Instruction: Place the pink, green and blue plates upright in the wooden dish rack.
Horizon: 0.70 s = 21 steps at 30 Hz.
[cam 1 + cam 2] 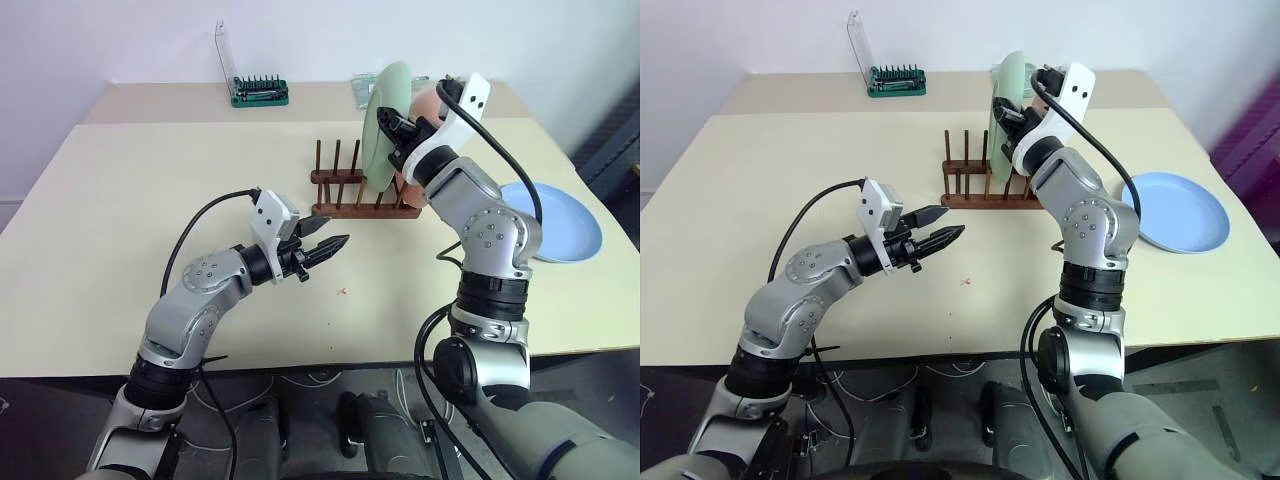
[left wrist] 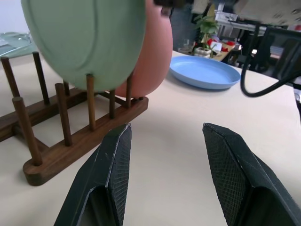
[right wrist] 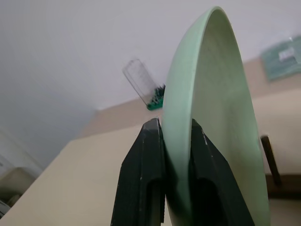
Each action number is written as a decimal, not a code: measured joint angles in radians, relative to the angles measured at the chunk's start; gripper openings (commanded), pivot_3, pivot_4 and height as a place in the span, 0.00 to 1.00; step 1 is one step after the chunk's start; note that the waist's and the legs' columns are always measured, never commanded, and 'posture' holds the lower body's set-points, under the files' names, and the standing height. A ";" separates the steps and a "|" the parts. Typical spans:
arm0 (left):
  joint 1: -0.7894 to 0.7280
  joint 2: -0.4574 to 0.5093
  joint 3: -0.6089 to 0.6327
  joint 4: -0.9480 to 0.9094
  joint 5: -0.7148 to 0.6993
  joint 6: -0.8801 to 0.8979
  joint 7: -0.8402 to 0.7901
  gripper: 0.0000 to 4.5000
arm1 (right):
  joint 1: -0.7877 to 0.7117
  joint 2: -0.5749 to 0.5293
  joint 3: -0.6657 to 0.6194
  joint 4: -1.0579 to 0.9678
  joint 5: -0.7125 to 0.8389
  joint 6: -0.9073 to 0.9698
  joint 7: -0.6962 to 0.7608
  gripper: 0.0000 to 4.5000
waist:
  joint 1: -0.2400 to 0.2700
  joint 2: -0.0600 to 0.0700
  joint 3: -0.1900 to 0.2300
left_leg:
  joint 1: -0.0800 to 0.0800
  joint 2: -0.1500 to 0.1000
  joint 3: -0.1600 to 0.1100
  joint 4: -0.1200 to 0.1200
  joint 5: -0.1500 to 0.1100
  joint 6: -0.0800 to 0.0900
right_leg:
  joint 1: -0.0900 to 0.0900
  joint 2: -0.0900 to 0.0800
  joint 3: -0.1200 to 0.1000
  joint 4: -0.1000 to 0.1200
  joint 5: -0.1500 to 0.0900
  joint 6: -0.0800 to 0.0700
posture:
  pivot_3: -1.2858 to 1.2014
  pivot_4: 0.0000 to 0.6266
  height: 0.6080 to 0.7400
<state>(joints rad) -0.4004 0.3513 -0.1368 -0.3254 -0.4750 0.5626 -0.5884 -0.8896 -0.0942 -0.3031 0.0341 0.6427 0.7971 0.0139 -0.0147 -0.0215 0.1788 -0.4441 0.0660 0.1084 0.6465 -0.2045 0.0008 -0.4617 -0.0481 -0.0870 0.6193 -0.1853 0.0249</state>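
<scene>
Right now I see the pale mint green round plate (image 1: pixel 385 118) standing on edge over the small dark reddish-brown wooden dish rack (image 1: pixel 352 190), its lower rim down among the thin pegs; whether it rests on the rails I cannot tell. My right gripper (image 3: pixel 175 155) has its two black fingers clamped on the plate's rim, one on each face. Just behind it on the right, the salmon pink round plate (image 2: pixel 153 52) stands upright in the rack, mostly hidden by the green one and my right wrist. The rack's left pegs stand bare. The light blue round plate (image 1: pixel 558 220) lies flat on the cream table (image 1: pixel 150 220), right of the rack and near the table's right edge, partly covered by my right arm. My left gripper (image 1: pixel 328 248) hangs low over the table in front of the rack, fingers apart and holding nothing, with bare tabletop around it. At the far side sits a green tool holder (image 1: pixel 259 92) with its clear lid raised, well apart from the rack.
</scene>
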 measured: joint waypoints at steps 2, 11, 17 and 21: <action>0.000 -0.001 -0.003 0.000 0.000 0.000 -0.001 0.54 | -0.023 -0.005 -0.002 0.047 -0.004 -0.006 0.001 0.04 | 0.000 0.000 0.000 | 0.000 0.000 0.000 0.000 0.000 0.000 | 0.000 0.000 0.000 0.000 0.000 0.000 | 0.52 0.24 0.92; 0.000 -0.005 -0.009 0.000 0.008 0.000 -0.002 0.55 | -0.081 -0.025 -0.009 0.197 -0.030 -0.043 0.030 0.39 | 0.000 0.000 0.000 | 0.000 0.000 0.000 0.000 0.000 0.000 | 0.000 0.000 0.000 0.000 -0.002 0.003 | 0.52 0.24 0.92; 0.000 -0.006 -0.011 -0.004 0.008 0.000 -0.002 0.55 | -0.090 -0.029 0.006 0.203 -0.049 -0.066 0.044 0.82 | 0.001 0.001 0.000 | 0.000 0.000 0.000 0.000 0.000 0.000 | 0.000 0.000 0.000 0.000 -0.002 0.003 | 0.52 0.24 0.92; 0.000 -0.007 -0.012 -0.004 0.009 0.001 -0.002 0.55 | -0.089 -0.059 0.056 0.173 -0.090 -0.088 0.076 0.82 | 0.001 0.001 0.001 | 0.000 0.000 -0.001 0.000 0.000 0.000 | 0.000 0.000 0.000 -0.001 -0.002 0.003 | 0.52 0.24 0.92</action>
<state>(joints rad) -0.4008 0.3439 -0.1484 -0.3296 -0.4661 0.5632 -0.5908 -0.9789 -0.1536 -0.2475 0.2066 0.5530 0.7087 0.0896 -0.0135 -0.0205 0.1794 -0.4446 0.0664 0.1079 0.6464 -0.2046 0.0008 -0.4618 -0.0482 -0.0870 0.6186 -0.1878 0.0276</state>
